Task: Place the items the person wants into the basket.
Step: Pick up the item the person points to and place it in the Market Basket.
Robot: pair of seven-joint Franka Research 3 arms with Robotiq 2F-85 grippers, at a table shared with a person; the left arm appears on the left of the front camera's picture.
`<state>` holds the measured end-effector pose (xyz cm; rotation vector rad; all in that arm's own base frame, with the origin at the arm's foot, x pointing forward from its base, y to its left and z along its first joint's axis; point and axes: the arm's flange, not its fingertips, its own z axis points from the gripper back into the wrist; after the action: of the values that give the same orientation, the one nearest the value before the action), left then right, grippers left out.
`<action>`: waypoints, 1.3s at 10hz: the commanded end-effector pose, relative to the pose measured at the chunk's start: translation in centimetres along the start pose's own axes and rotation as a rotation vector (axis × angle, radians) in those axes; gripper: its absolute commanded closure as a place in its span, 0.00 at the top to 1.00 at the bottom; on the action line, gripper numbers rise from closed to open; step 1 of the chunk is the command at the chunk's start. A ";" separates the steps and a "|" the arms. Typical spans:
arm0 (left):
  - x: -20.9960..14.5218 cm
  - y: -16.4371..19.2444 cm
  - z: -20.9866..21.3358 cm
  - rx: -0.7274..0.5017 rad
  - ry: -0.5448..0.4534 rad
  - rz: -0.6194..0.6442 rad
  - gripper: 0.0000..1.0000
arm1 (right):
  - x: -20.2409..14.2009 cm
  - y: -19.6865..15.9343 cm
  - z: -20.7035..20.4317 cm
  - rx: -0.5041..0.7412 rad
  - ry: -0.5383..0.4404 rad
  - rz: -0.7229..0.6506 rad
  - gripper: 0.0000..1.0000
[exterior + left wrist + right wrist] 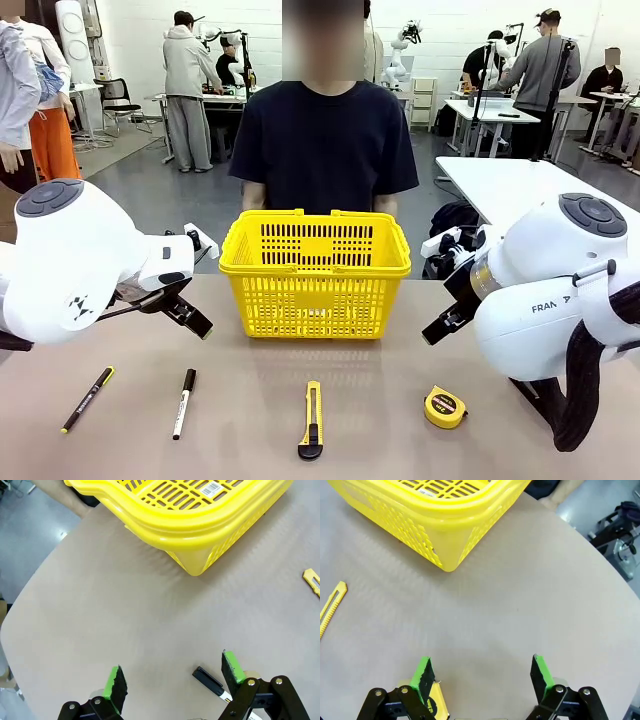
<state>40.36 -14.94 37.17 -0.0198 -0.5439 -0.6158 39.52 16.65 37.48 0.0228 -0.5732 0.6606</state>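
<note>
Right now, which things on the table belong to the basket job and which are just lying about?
Belong to the job:
- yellow basket
- black pen, yellow tips
- white marker, black cap
- person standing behind the basket

Probably just lying about:
- yellow utility knife
- round yellow tape measure

A yellow utility knife [312,420] lay on the brown desk [240,445], with a round yellow tape measure [444,407] near it.

Bright yellow lattice basket [315,300], black pen [88,400] with yellow tips, white black-capped marker [184,404], yellow knife [312,420]
</note>
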 end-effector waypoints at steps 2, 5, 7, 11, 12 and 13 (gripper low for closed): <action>0.0 0.0 0.0 0.000 0.000 0.000 1.00 | 0.0 0.0 0.0 0.000 0.000 0.000 1.00; 0.0 0.0 0.0 0.000 0.000 0.000 1.00 | 0.0 0.0 0.0 0.000 0.000 0.000 1.00; 0.0 0.0 0.0 0.000 0.000 0.000 1.00 | 0.0 0.0 0.0 0.000 0.000 0.000 1.00; 0.3 -1.2 4.5 0.025 -0.002 -0.014 1.00 | -0.4 1.8 4.6 -0.019 0.003 0.017 1.00; 0.1 -1.6 7.5 0.048 -0.010 -0.042 1.00 | -0.7 2.6 7.5 -0.049 0.025 0.029 1.00; 0.2 -1.3 11.3 0.095 -0.027 -0.061 1.00 | -1.1 2.7 10.9 -0.119 0.041 0.022 1.00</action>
<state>38.18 -15.31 43.82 0.0230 -0.5868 -0.6592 36.87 17.18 43.75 -0.0341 -0.5864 0.6791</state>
